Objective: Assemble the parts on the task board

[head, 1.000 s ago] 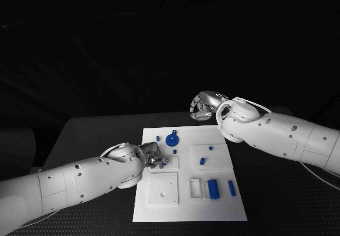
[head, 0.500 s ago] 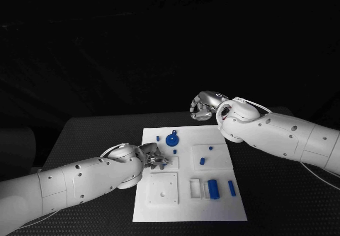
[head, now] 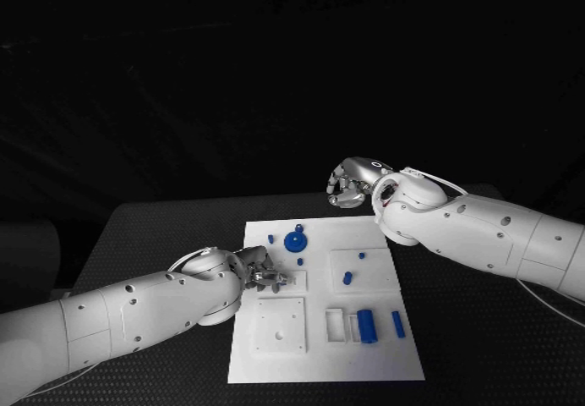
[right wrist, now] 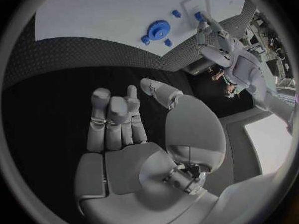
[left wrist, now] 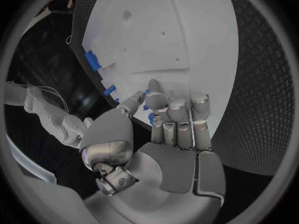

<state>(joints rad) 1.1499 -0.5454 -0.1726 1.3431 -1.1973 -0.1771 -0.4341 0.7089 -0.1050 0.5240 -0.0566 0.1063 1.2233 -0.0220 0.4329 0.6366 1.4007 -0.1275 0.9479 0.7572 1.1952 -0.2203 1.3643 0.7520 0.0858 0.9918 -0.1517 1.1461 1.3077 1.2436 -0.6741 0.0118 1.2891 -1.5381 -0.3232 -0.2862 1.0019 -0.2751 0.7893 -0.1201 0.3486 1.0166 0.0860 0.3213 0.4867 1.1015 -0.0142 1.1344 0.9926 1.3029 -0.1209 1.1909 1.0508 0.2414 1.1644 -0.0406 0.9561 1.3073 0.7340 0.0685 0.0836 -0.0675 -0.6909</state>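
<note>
The white task board (head: 384, 355) lies in the middle of the table. A blue gear (head: 295, 243) stands near its far edge, with small blue pegs (head: 300, 227) around it. My left hand (head: 259, 269) hovers over the board's left side, and its thumb and a finger pinch a small blue part (left wrist: 146, 106). The other fingers (left wrist: 179, 127) are curled in. My right hand (head: 351, 184) hangs in the air beyond the board's far edge, fingers (right wrist: 112, 112) curled, holding nothing. The gear (right wrist: 154, 31) lies to the left of it and nearer to me.
Two blue cylinders (head: 366, 326) lie by a white block at the board's near right. Small blue pieces (head: 347, 277) sit on the right-hand plate. A square white plate with a hole (head: 281, 326) is near my left hand. Black table (head: 159, 228) surrounds the board.
My left hand has drawn back slightly to the left with the blue part. The right arm has not moved.
</note>
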